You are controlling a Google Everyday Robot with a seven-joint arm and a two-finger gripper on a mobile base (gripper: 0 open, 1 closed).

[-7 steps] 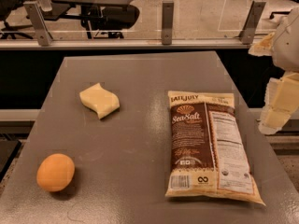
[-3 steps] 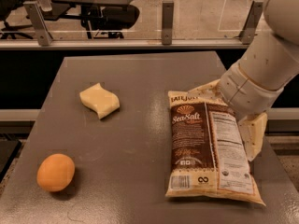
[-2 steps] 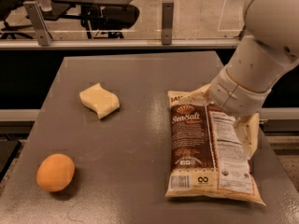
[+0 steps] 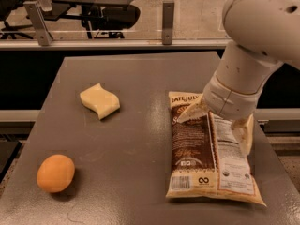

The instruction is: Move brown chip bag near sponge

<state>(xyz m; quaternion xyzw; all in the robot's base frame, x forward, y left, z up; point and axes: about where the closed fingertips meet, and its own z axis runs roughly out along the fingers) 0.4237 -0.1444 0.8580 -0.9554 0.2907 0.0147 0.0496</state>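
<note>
Behind the grey table (image 4: 136, 172), a metal rail with short upright posts (image 4: 168, 22) is running across the scene, and dark office chairs (image 4: 110, 11) are sitting on a pale floor beyond it. Over the right side of the tabletop, the bulky white arm (image 4: 255, 50) is reaching down from the upper right corner, and its gripper (image 4: 213, 136) is hovering over the upper part of the brown chip bag (image 4: 197, 165) with the two cream fingers (image 4: 191, 112) spread wide apart and holding nothing. One finger is pointing down and left across the dark panel, while the other is hanging over the white nutrition label by the bag's right edge; whether either tip is touching the foil is not clear. A couple of seconds ago the gripper was waiting off the table's right edge. Since then it has been swinging in over the bag, and it is now sitting lower and further left than a moment ago, hiding the top right corner. The bag itself has not been shifting: it is lying flat and lengthwise on the right half of the table, crinkly and glossy, dark brown in the middle with cream margins. Well apart from it, on the left half, the sponge (image 4: 100, 100) is resting as a pale yellow, matte block with wavy S-curved sides. Nearer the front left corner, a smooth round orange fruit (image 4: 56, 173) is sitting, also unmoved.
</note>
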